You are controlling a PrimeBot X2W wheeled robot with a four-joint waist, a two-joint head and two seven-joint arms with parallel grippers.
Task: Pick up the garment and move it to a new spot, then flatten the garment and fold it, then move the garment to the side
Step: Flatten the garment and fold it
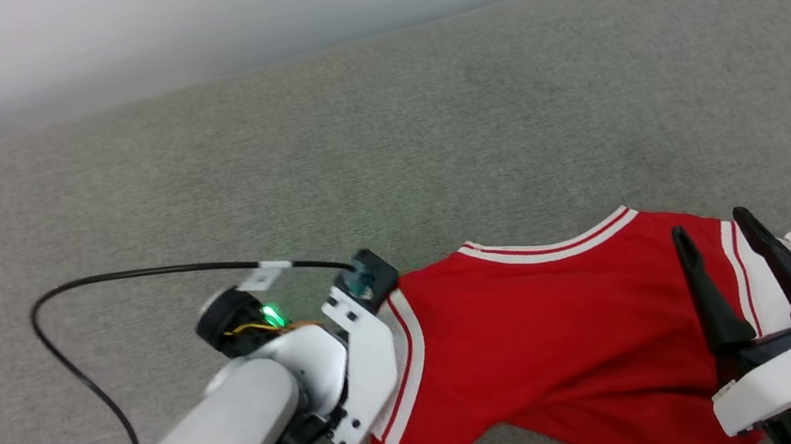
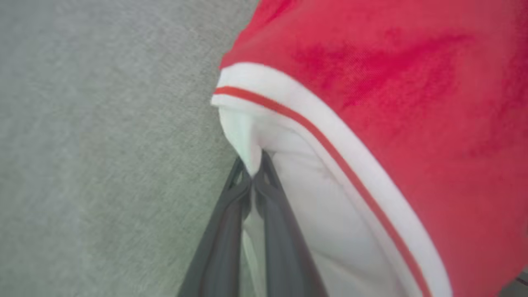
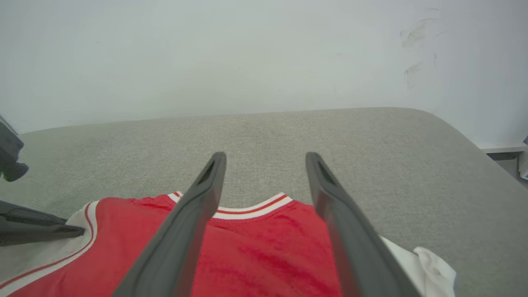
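The shirt [image 1: 549, 324] lay near-right on the worktop [image 1: 384, 138], stretched left to right. The left fingers [image 2: 225, 231] were clamped on its left sleeve [image 2: 247, 140], and the right fingers [image 1: 707, 294] hung wide open over its right end.

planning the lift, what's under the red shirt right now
The garment lies on the grey cushioned surface, which shows beside and beyond it. Anything directly beneath the cloth, including its underside, is covered. The left gripper pinches the white sleeve edge.
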